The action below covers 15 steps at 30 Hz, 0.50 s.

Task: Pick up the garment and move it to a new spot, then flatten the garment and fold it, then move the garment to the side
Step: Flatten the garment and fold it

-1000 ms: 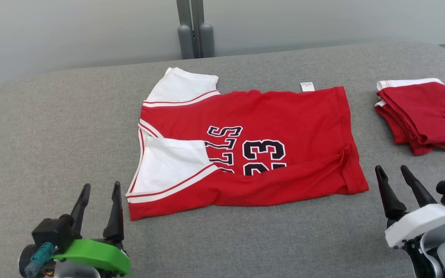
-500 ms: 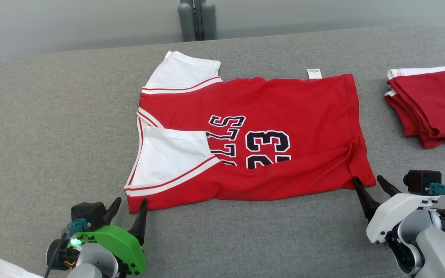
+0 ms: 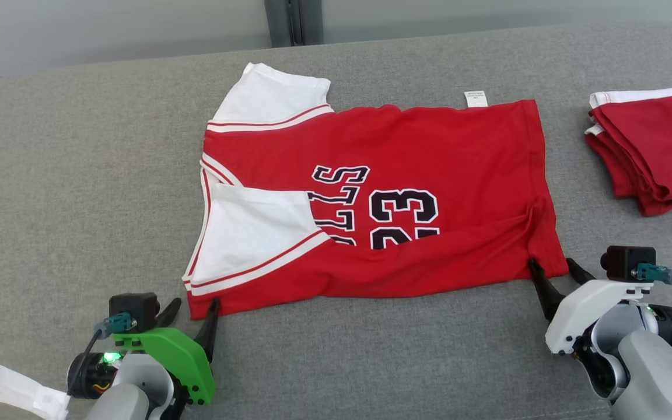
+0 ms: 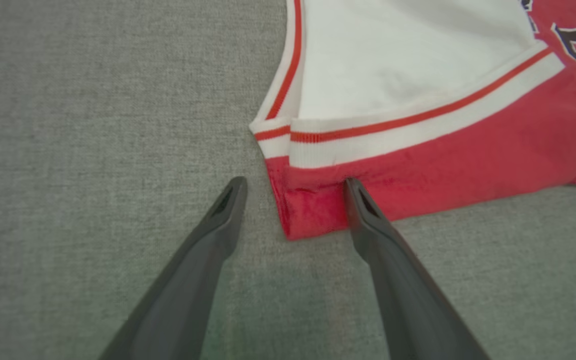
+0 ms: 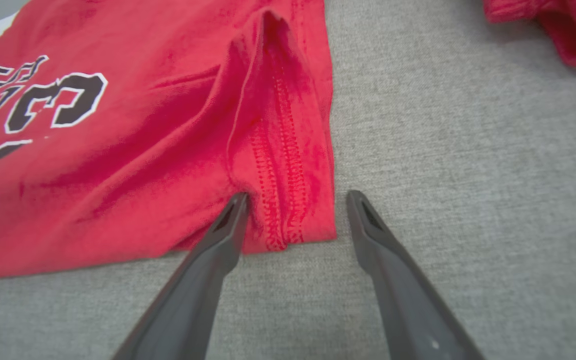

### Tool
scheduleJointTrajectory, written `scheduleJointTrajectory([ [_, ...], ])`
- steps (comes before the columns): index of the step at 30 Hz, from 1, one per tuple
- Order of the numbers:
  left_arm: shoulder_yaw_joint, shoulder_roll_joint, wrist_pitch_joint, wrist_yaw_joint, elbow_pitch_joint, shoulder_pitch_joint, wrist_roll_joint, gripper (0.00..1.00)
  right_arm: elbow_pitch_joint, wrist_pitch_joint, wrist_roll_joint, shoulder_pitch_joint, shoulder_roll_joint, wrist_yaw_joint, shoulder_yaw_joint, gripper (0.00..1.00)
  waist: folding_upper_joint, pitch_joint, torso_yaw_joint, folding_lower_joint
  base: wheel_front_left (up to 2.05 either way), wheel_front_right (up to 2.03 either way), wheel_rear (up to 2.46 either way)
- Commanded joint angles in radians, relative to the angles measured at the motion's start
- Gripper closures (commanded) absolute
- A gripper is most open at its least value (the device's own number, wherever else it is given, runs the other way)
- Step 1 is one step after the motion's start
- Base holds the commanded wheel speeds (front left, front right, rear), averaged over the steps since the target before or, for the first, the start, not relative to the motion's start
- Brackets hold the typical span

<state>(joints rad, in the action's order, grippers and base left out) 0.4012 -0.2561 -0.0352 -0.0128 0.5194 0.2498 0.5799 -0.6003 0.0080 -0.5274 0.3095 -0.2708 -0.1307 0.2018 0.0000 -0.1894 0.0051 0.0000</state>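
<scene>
The garment (image 3: 429, 157) is a red jersey with white sleeves and black number 23, lying sideways on the grey padded table (image 3: 79, 175), its near long edge folded over. My left gripper (image 3: 193, 309) is open at the jersey's near left corner (image 4: 313, 210), which lies between its two fingers. My right gripper (image 3: 552, 269) is open at the near right hem corner (image 5: 293, 210), one finger on the cloth, the other on bare table. Nothing is gripped.
A folded red and white garment (image 3: 651, 151) lies at the right edge of the table. A grey post (image 3: 292, 20) stands behind the table's far edge. A white paper scrap (image 3: 27, 395) shows at the lower left beside my left arm.
Both grippers came down to the jersey's two near corners, staying open. The head camera tilted, shifting the whole picture slightly.
</scene>
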Motion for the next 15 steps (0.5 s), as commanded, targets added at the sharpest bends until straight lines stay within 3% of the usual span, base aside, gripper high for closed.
scheduleJointTrajectory([
  [1,-0.002,-0.005,-0.011,0.009,0.018,0.012,0.011,0.0,-0.012,0.011,-0.007,0.01,0.005,0.0,0.009,0.0,0.0,-0.005,-0.003,0.0,0.0,0.0,0.0],
  [3,0.006,-0.002,-0.026,-0.005,0.031,0.019,0.019,0.0,-0.024,0.022,-0.013,0.015,0.007,0.0,0.021,0.0,0.0,-0.007,-0.004,0.0,0.0,0.0,0.0],
  [4,0.01,0.003,-0.036,-0.014,0.037,0.021,0.022,0.0,-0.028,0.022,-0.017,0.017,0.008,0.0,0.027,0.05,0.0,-0.008,-0.004,0.0,0.0,0.0,0.0],
  [5,0.013,0.005,-0.039,-0.019,0.039,0.023,0.021,0.24,-0.03,0.021,-0.019,0.019,0.007,0.0,0.031,0.42,0.0,-0.008,-0.005,0.0,0.0,0.0,0.0],
  [6,0.015,0.007,-0.042,-0.024,0.041,0.024,0.023,0.67,-0.034,0.021,-0.023,0.019,0.007,0.0,0.036,0.68,0.0,-0.007,-0.005,0.0,0.0,0.0,0.0],
  [7,0.015,0.009,-0.041,-0.026,0.041,0.024,0.027,1.0,-0.037,0.02,-0.027,0.02,0.006,0.0,0.04,0.99,0.0,-0.005,-0.005,0.0,0.0,0.0,0.0],
  [15,0.014,-0.01,-0.026,-0.035,0.021,0.001,0.036,1.0,-0.047,-0.002,-0.058,0.017,-0.023,0.0,0.063,1.0,0.0,0.041,-0.003,0.0,0.0,0.0,0.0],
])
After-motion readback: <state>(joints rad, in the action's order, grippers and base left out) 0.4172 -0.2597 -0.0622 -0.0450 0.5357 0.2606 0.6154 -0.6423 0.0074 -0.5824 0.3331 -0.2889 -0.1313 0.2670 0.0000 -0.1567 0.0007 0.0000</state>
